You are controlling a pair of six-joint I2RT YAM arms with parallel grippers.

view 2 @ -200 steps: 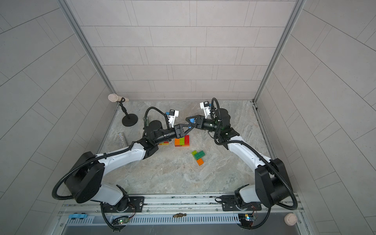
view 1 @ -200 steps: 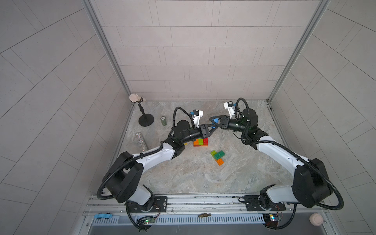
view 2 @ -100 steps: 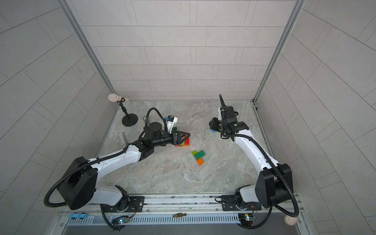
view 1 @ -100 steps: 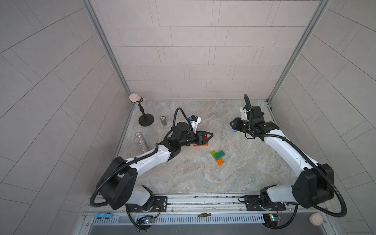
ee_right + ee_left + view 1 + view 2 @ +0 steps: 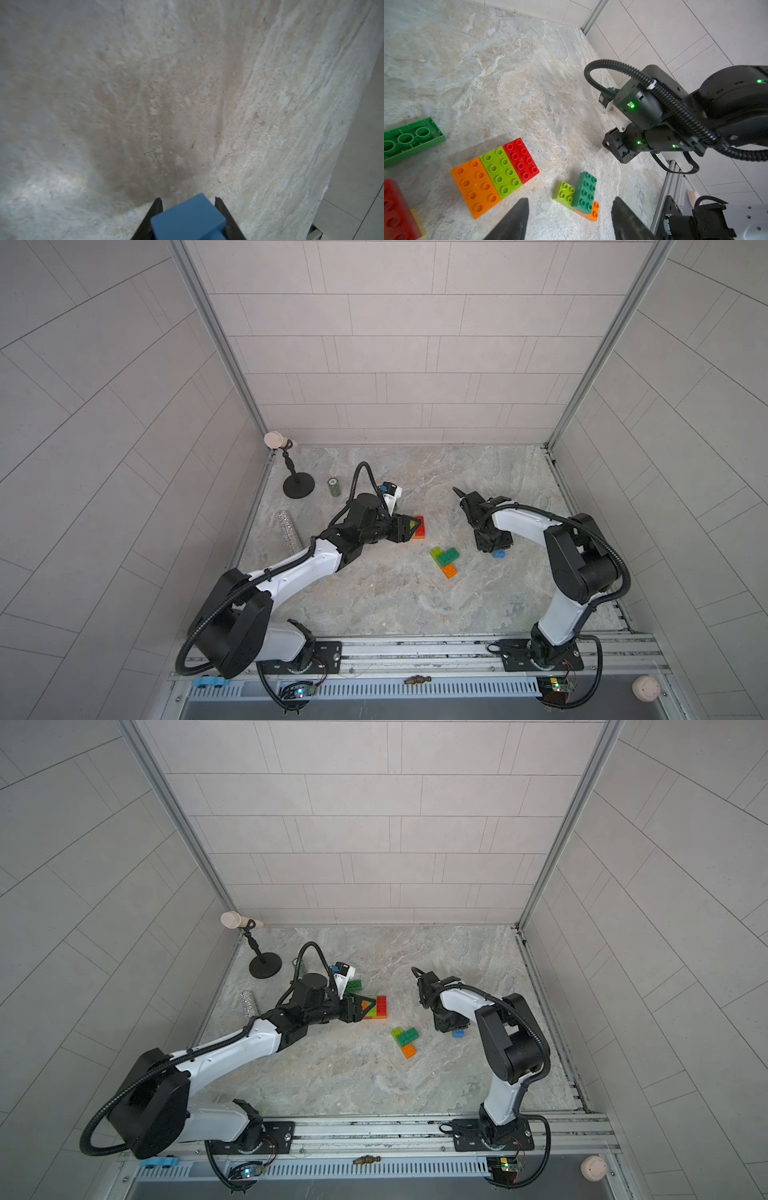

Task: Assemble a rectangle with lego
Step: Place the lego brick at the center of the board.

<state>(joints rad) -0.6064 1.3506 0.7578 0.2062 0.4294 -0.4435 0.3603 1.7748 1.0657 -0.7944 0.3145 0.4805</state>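
Field note: your left jaws stand spread and empty by the joined row of orange, lime and red plastic lego bricks (image 5: 496,174) on the marble-patterned tabletop (image 5: 374,597). Your right jaws pinch a blue plastic lego brick (image 5: 188,216) near the stepped lime, dark green and orange brick cluster (image 5: 445,561).

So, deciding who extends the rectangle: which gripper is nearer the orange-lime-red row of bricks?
Left. The left gripper hangs open right at the orange-lime-red row; the right gripper is well apart across the table, shut on a blue brick.
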